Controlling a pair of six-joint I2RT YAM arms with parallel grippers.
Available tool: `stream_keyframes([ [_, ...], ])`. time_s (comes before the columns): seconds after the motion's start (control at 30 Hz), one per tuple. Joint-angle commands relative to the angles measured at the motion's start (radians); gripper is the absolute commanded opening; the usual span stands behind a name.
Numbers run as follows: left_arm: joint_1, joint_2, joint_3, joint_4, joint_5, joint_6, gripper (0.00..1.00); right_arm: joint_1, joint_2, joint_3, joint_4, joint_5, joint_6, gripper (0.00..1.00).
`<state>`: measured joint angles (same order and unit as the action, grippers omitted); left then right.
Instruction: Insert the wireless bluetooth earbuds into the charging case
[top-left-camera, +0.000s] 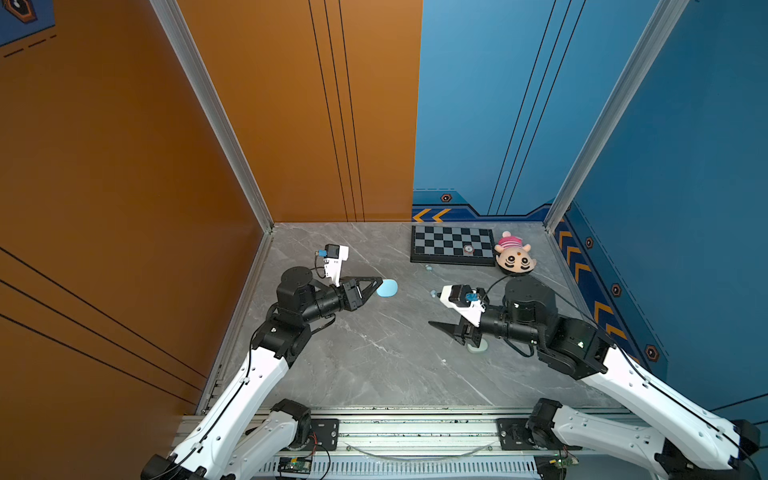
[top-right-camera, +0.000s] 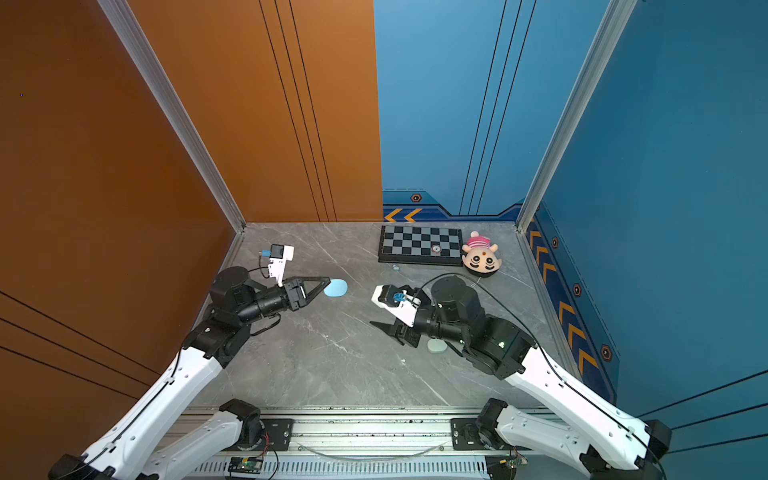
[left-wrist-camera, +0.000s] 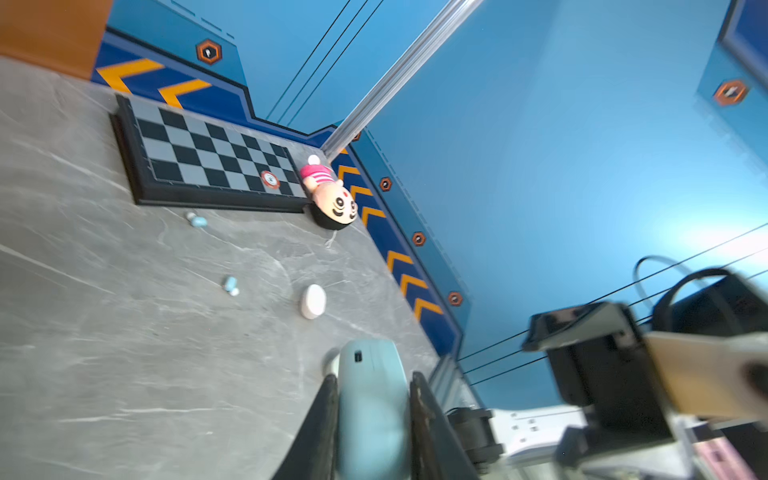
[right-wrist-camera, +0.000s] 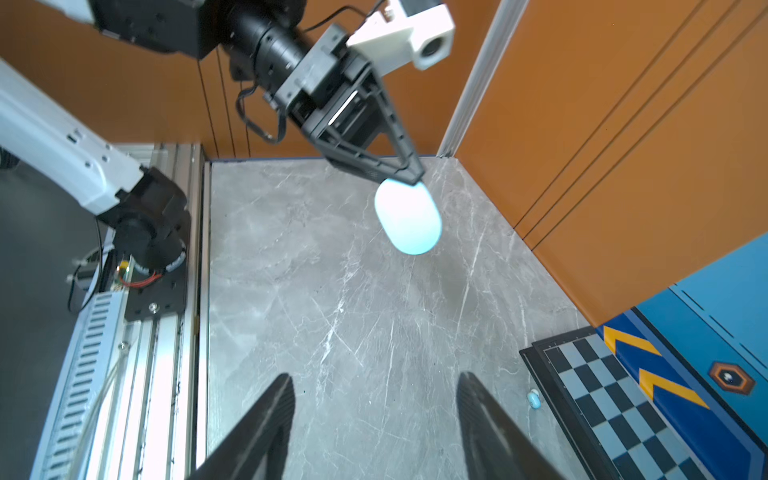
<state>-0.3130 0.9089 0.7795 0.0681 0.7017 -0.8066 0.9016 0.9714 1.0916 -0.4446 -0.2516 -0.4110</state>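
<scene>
My left gripper (top-left-camera: 377, 285) is shut on a pale blue pebble-shaped charging case (top-left-camera: 387, 288), held well above the table at back left. In the left wrist view the case (left-wrist-camera: 372, 415) fills the gap between both fingers, and it looks closed. Two pale blue earbuds lie loose: one (top-left-camera: 428, 268) by the chessboard's front edge, one (top-left-camera: 433, 293) beside my right wrist camera. Both earbuds (left-wrist-camera: 198, 221) (left-wrist-camera: 230, 284) also show in the left wrist view. My right gripper (top-left-camera: 436, 325) stands open over bare table, with nothing between its fingers (right-wrist-camera: 277, 399).
A pale mint oval case (top-left-camera: 477, 347) lies partly under my right arm. A white oval case (left-wrist-camera: 313, 301) rests on the table past the buds. A chessboard (top-left-camera: 453, 245) and a plush toy (top-left-camera: 515, 257) sit at the back right. Walls close in left, back and right.
</scene>
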Motion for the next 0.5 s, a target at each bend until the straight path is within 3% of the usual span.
stream_keyframes([
  [0.0,0.017,0.002,-0.036,0.157,0.129,-0.268,0.0,0.038,0.056,0.039,-0.038,0.068,-0.203,0.73],
  [0.2,0.019,0.005,-0.062,0.183,0.223,-0.382,0.0,0.013,0.132,0.035,0.078,0.018,-0.197,0.77],
  [0.47,0.02,-0.018,-0.101,0.183,0.236,-0.422,0.0,-0.027,0.2,0.056,0.204,-0.079,-0.089,0.76],
])
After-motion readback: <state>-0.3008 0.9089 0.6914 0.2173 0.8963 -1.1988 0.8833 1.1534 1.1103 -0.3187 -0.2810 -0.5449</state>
